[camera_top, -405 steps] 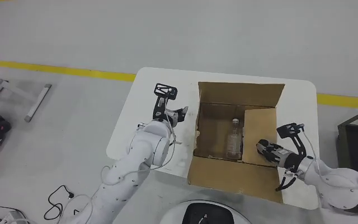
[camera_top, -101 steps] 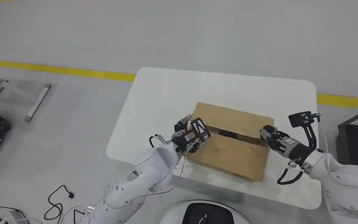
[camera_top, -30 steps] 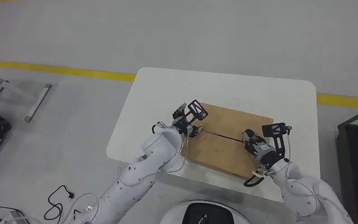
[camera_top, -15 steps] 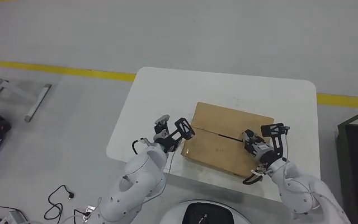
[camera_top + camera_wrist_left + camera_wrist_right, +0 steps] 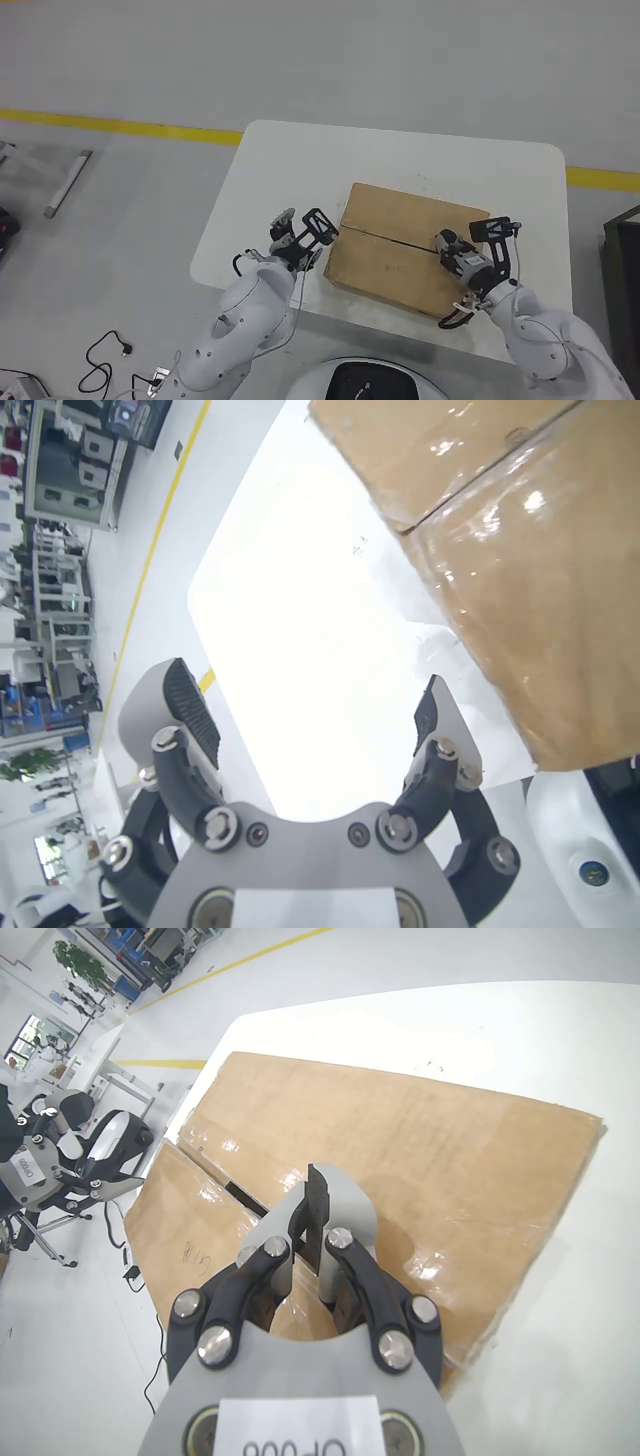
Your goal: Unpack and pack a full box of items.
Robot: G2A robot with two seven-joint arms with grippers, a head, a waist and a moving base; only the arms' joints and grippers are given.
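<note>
A brown cardboard box lies on the white table with both top flaps folded flat and a thin seam between them. My left gripper hovers open over bare table just left of the box, its pads wide apart with nothing between them. The box's corner is close beside it. My right gripper rests shut on the box top at the seam's right end. Its fingertips are pressed together above a small gap in the seam. The box contents are hidden.
Bare table stretches behind and left of the box; the box's near side sits close to the table's front edge. A yellow floor line runs behind, cables lie on the floor at left, and a dark cabinet stands at right.
My left gripper has pulled off the box's left edge to the table beside it, fingers open. The flaps now lie flat. My right gripper has stayed at the seam.
</note>
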